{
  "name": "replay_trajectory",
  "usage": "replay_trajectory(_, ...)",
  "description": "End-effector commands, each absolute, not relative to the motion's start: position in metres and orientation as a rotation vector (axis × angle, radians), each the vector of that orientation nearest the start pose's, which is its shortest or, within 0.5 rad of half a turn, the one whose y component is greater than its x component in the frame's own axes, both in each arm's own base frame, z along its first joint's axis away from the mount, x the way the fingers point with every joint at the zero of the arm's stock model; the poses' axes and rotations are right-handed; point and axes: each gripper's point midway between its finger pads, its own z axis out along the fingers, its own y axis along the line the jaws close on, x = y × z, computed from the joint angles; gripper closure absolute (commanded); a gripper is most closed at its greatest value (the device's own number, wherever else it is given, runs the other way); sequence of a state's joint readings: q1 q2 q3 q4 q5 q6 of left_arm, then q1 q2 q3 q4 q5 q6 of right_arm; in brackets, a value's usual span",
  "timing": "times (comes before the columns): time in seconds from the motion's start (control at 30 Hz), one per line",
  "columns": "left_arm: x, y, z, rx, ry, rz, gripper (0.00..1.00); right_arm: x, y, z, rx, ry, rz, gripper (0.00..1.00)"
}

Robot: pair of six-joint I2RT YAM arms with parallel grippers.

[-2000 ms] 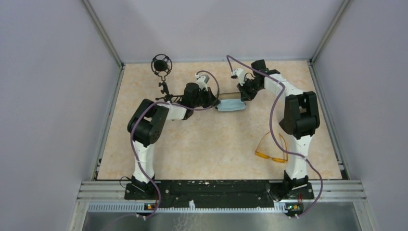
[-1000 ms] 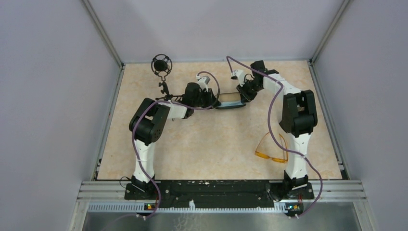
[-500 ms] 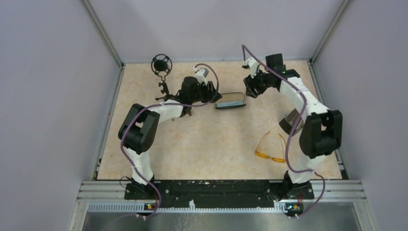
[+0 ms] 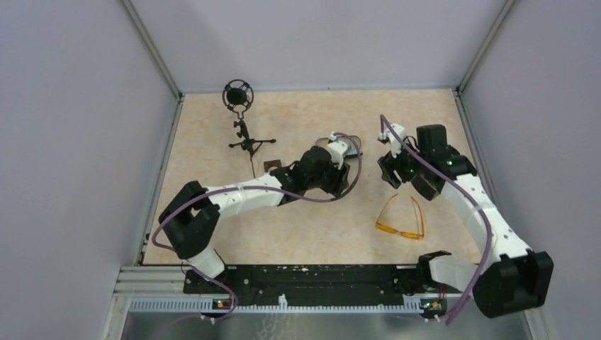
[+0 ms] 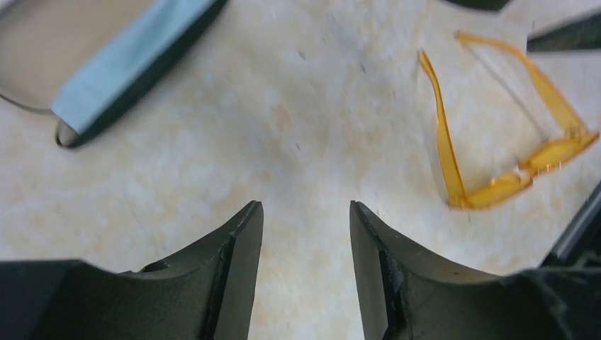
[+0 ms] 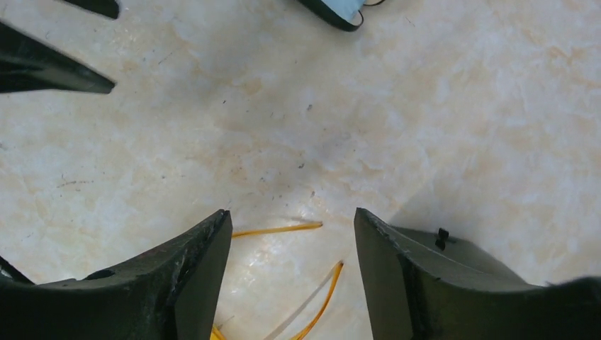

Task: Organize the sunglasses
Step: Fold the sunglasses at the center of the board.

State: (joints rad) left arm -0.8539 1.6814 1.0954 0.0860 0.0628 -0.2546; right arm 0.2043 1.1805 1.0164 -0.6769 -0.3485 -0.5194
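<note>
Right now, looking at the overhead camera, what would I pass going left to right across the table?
First the microphone on its stand → left gripper → sunglasses. The right gripper overlaps the sunglasses sideways, so I leave it out of the order.

We can read no text, label, brand, number or sign in any of these views, neither on the sunglasses (image 4: 400,221), nor on the black case (image 5: 57,42), nor on the tabletop (image 4: 312,227).
</note>
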Motion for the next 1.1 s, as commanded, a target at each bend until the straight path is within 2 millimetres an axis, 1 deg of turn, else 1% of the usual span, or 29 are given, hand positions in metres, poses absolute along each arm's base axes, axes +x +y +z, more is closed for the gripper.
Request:
replay_trajectory(0.0, 0.263, -0.343, 0.135, 0.714, 2.119, -0.539, 0.44, 0.285, 0.083, 0.198, -0.828, 2.055, 0.149, 0.33)
replay_trajectory(0.07, 0.246, -0.330, 0.135, 0.686, 2.148, -0.557, 0.42, 0.282, 0.078, 0.208, -0.754, 2.011, 0.116, 0.30)
replay_trajectory(0.1, 0.238, -0.321, 0.135, 0.669, 2.153, -0.569, 0.40, 0.279, 0.077, 0.216, -0.729, 1.983, 0.111, 0.26)
replay_trajectory(0.13, 0.232, -0.313, 0.137, 0.645, 2.153, -0.578, 0.34, 0.276, 0.076, 0.222, -0.705, 1.960, 0.112, 0.19)
replay_trajectory(0.17, 0.225, -0.302, 0.132, 0.626, 2.162, -0.574, 0.31, 0.272, 0.076, 0.225, -0.683, 1.951, 0.118, 0.07)
replay_trajectory(0.2, 0.220, -0.293, 0.133, 0.608, 2.155, -0.580, 0.29, 0.267, 0.076, 0.225, -0.677, 1.950, 0.130, 0.02)
replay_trajectory(0.27, 0.212, -0.279, 0.134, 0.571, 2.138, -0.580, 0.25, 0.255, 0.081, 0.218, -0.748, 1.960, 0.167, 0.01)
replay_trajectory(0.33, 0.206, -0.269, 0.138, 0.492, 2.135, -0.597, 0.16, 0.238, 0.085, 0.202, -0.843, 2.030, 0.215, 0.01)
replay_trajectory(0.37, 0.202, -0.266, 0.138, 0.472, 2.134, -0.616, 0.15, 0.230, 0.085, 0.194, -0.907, 2.062, 0.240, 0.02)
replay_trajectory(0.4, 0.200, -0.262, 0.136, 0.454, 2.138, -0.619, 0.14, 0.225, 0.084, 0.192, -0.977, 2.064, 0.254, 0.04)
replay_trajectory(0.43, 0.200, -0.255, 0.131, 0.424, 2.142, -0.598, 0.14, 0.222, 0.081, 0.193, -0.987, 2.075, 0.245, 0.04)
replay_trajectory(0.53, 0.201, -0.236, 0.113, 0.369, 2.159, -0.518, 0.14, 0.205, 0.074, 0.185, -1.106, 2.130, 0.235, 0.06)
replay_trajectory(0.63, 0.202, -0.227, 0.099, 0.347, 2.178, -0.471, 0.14, 0.185, 0.062, 0.159, -1.246, 2.220, 0.223, 0.15)
replay_trajectory(0.77, 0.202, -0.224, 0.087, 0.360, 2.187, -0.443, 0.15, 0.167, 0.034, 0.115, -1.357, 2.329, 0.097, 0.25)
replay_trajectory(0.83, 0.200, -0.226, 0.085, 0.367, 2.192, -0.456, 0.16, 0.161, 0.025, 0.102, -1.404, 2.332, 0.042, 0.27)
replay_trajectory(0.97, 0.195, -0.233, 0.087, 0.382, 2.171, -0.532, 0.19, 0.155, 0.014, 0.086, -1.449, 2.325, -0.033, 0.29)
replay_trajectory(1.07, 0.192, -0.237, 0.087, 0.406, 2.149, -0.575, 0.20, 0.155, 0.014, 0.084, -1.449, 2.320, -0.039, 0.31)
